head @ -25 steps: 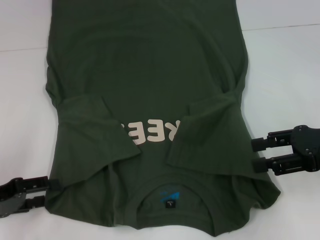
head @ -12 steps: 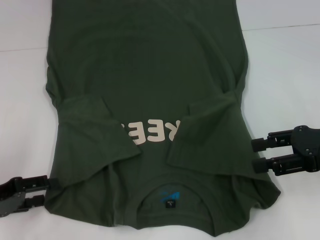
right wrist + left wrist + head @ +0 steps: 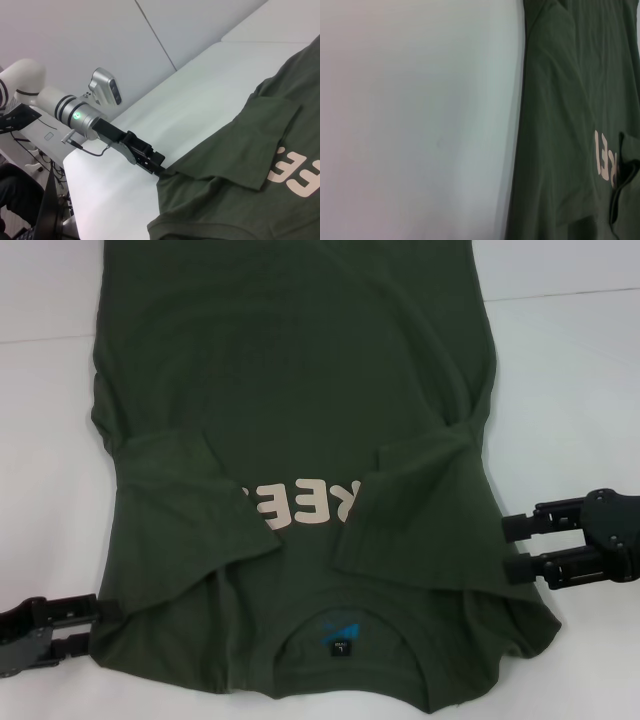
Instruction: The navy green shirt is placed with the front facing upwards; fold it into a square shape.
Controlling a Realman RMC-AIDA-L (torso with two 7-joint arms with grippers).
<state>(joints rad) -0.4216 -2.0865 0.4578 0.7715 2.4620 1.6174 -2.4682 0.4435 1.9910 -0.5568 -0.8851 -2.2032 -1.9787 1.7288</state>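
The navy green shirt (image 3: 300, 370) lies flat on the white table, front up, collar nearest me. Both sleeves are folded inward over the chest and cover the ends of the cream lettering (image 3: 300, 505). The blue-and-black neck label (image 3: 340, 635) shows inside the collar. My left gripper (image 3: 100, 625) is open at the shirt's near left shoulder edge, its upper finger touching the cloth; it also shows in the right wrist view (image 3: 159, 167). My right gripper (image 3: 510, 547) is open, its fingertips at the shirt's right edge. The left wrist view shows the shirt's side edge (image 3: 565, 125).
The white table (image 3: 560, 390) runs bare on both sides of the shirt. In the right wrist view the table's edge drops off beyond my left arm, with cables and dark equipment (image 3: 25, 200) on the floor there.
My left gripper has not moved; its upper finger is still at the shirt's shoulder edge. The right gripper and the shirt have not moved.
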